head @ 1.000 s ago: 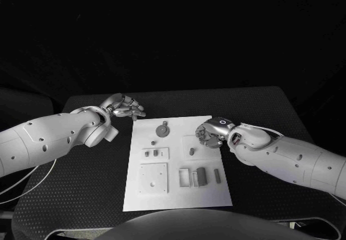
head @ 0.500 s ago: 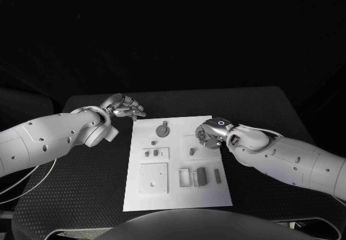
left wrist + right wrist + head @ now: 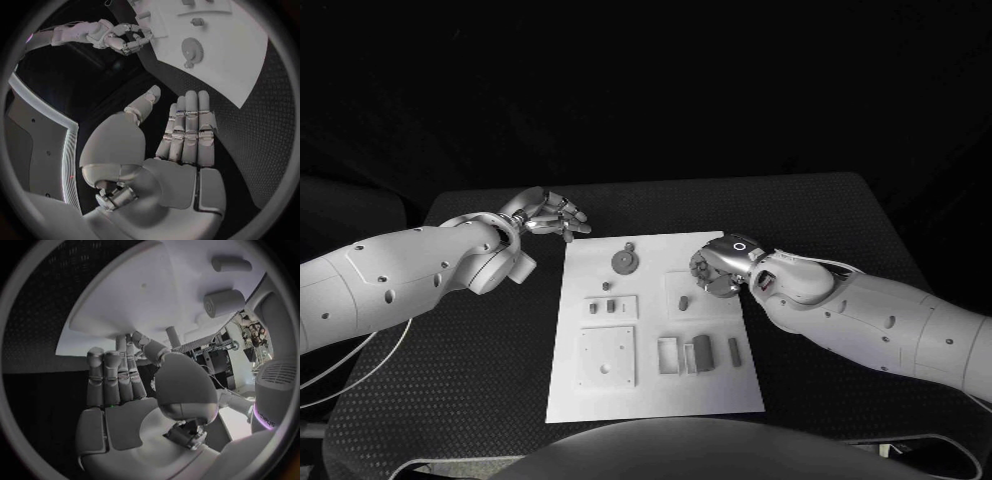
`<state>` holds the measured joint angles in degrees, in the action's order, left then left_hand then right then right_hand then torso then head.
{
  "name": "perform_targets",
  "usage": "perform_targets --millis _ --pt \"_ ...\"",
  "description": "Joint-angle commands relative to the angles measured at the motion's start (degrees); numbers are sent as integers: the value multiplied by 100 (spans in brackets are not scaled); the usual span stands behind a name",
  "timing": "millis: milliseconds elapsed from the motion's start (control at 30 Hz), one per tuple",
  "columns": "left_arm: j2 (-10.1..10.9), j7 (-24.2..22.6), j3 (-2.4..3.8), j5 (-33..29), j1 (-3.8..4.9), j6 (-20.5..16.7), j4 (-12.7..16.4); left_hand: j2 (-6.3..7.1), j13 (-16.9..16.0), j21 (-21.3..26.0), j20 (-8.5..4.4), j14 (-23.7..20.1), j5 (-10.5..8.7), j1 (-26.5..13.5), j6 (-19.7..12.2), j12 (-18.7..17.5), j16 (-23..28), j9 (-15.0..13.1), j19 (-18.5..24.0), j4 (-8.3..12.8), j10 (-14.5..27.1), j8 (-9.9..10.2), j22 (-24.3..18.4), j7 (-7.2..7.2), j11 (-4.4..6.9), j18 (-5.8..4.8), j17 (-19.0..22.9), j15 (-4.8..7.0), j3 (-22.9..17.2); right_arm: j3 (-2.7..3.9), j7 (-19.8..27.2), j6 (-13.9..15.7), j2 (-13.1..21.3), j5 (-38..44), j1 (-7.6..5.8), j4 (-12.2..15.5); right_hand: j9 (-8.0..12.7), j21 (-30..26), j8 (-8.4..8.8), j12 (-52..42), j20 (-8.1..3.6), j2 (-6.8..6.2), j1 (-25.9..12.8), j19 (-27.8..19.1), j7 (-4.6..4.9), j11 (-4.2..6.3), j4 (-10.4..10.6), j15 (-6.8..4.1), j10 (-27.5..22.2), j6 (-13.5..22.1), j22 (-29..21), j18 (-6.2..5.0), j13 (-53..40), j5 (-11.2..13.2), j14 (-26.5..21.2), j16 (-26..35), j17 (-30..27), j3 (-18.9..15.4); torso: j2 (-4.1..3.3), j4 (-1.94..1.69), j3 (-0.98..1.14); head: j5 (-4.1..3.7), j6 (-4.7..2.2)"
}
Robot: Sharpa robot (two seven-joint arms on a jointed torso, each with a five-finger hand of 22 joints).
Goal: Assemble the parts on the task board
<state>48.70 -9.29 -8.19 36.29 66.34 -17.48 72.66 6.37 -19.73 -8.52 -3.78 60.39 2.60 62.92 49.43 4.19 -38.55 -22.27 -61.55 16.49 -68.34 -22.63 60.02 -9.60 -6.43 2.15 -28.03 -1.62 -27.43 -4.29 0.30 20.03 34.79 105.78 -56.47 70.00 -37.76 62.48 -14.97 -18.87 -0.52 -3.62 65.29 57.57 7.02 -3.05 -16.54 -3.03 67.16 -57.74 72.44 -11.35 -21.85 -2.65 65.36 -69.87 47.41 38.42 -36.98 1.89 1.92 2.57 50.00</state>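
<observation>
Overall, black table [image 3: 488, 330], white task board [image 3: 653, 395], dark surroundings; left hand [image 3: 553, 215] and right hand [image 3: 718, 268] empty, fingers apart.

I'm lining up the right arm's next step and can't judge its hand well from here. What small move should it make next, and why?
Probably ease the right hand a little further over the white task board toward the small grey peg-like part just beside it. That hand hangs at the board's right edge holding nothing, fingers apart, while the left hand waits off the board's far left corner.
</observation>
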Motion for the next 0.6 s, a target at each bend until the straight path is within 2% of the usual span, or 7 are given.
perform_targets --millis 33,600 --pt "-7 -7 3 -34 5 49 7 -50 7 39 -5 51 26 -6 -21 -20 37 -5 -39 0 43 8 -6 -10 11 35 -10 -7 19 -72 15 -307 -17 151 100 14 -7 5 -29 -31 0 62 31 44 -10 16 0 -33 43 -47 -1 -365 -4 -13 12 25 -10 47 2 0 -1 -4 0" --pt "-17 13 3 -34 4 58 -26 -60 11 42 -8 58 27 7 -25 -22 49 -4 -45 2 50 10 -6 -11 8 34 -31 -3 18 -72 49 -110 54 -44 100 149 -14 19 -75 15 -46 36 120 98 -57 68 -10 -84 203 -171 3 -365 -4 -13 105 58 -49 57 2 -1 1 -25 0"
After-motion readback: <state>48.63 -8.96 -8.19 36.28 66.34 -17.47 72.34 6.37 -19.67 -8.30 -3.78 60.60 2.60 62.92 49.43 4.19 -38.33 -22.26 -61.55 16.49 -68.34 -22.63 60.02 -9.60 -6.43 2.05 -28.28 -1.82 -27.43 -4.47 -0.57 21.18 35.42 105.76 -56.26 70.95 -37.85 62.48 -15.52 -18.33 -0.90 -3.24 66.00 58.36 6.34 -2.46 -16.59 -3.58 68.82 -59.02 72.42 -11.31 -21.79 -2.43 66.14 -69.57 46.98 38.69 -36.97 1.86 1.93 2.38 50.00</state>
